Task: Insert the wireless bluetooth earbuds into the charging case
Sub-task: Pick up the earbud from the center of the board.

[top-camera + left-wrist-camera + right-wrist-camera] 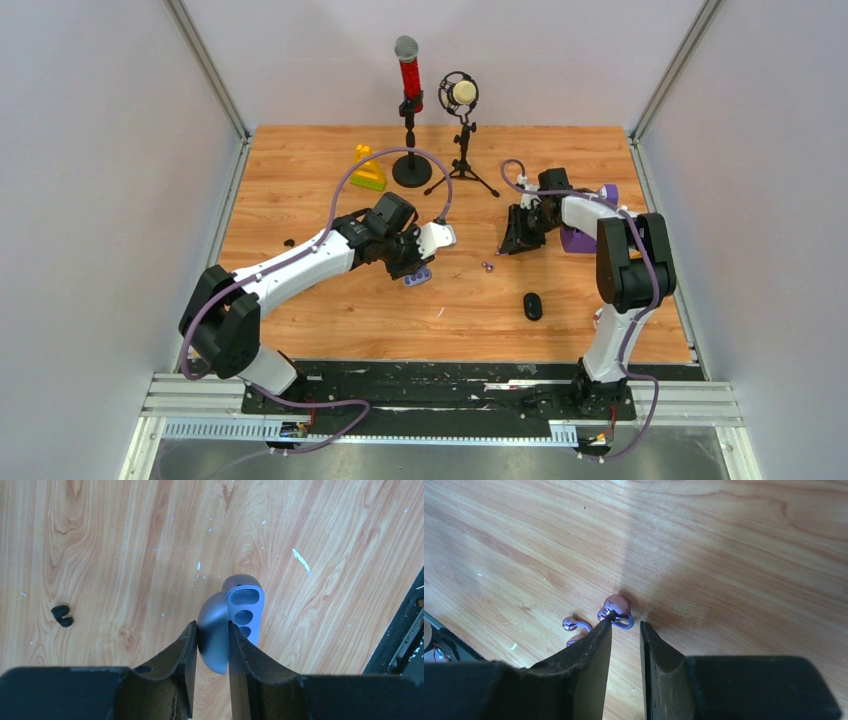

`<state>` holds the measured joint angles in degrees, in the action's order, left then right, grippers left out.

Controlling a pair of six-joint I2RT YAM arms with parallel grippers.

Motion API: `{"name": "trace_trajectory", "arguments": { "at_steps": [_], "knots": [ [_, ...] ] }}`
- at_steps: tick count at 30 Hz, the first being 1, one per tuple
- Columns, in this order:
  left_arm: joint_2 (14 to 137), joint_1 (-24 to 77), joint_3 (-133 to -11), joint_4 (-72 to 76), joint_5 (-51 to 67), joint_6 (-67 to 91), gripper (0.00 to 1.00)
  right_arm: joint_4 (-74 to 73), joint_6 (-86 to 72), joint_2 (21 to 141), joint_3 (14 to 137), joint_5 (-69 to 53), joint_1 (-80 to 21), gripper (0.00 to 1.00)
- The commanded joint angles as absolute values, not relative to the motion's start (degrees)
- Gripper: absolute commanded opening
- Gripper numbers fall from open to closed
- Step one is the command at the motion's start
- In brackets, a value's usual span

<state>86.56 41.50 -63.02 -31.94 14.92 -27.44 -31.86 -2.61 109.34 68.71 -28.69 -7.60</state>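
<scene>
Left gripper (212, 626) clenched on the open lavender plastic charging case (245, 607); right gripper (625, 625) narrowly parted, empty; 2 shiny purple bean-shaped earbuds (616, 609) lie on the desk (749, 555) just ahead, beside 1 fingertip; best to centre over 1 bud before closing.

A red microphone (408, 75) and a tripod microphone (461, 93) (cream-faced) stand far back — yellow-green block (368, 172) beside them.
</scene>
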Motion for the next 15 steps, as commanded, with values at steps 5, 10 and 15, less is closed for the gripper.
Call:
{"name": "trace_trajectory", "arguments": {
  "at_steps": [5, 10, 15],
  "knots": [
    [85.50, 41.40, -63.02, -30.32, 15.75, -28.48, 0.00, -29.81, -2.18, 112.84, 69.07, -26.15, -7.59, 0.29],
    [85.52, 41.40, -63.04, -30.31, 15.81, -28.50, 0.00, -29.83, -2.20, 113.20, 69.10, -26.66, -7.75, 0.29],
    [85.52, 41.40, -63.05, -30.31, 15.72, -28.53, 0.00, -29.76, -2.51, 113.38, 69.15, -27.43, -7.63, 0.30]
  ]
}}
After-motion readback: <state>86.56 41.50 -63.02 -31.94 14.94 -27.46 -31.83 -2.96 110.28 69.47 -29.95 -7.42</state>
